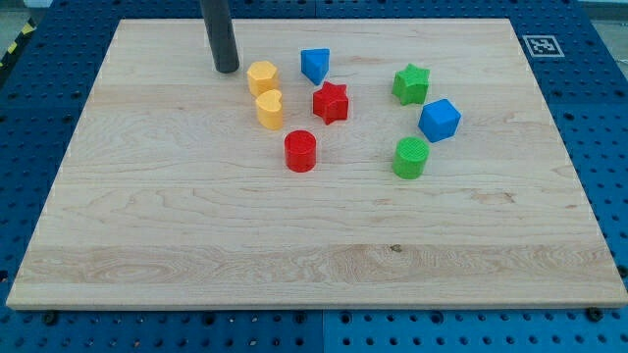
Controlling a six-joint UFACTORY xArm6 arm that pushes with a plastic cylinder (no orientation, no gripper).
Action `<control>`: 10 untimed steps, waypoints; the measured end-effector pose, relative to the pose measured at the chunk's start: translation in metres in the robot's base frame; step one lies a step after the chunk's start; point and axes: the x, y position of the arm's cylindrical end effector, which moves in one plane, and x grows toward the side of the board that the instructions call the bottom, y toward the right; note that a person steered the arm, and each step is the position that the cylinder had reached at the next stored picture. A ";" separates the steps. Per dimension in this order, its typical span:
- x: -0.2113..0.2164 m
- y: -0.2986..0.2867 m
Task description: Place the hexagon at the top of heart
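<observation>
A yellow hexagon (262, 76) sits on the wooden board just above a yellow heart (270, 109), the two nearly touching. My tip (227, 69) rests on the board a short way to the left of the hexagon, slightly above its level, with a small gap between them. The dark rod rises from the tip out of the view's top.
A blue triangular block (315, 66) and a red star (331, 102) lie right of the yellow pair. A red cylinder (300, 151) lies below the heart. A green star (411, 84), a blue cube (440, 120) and a green cylinder (411, 157) sit further right.
</observation>
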 end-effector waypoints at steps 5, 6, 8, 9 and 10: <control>0.002 0.063; 0.017 0.078; 0.040 0.106; 0.050 0.108; 0.061 0.108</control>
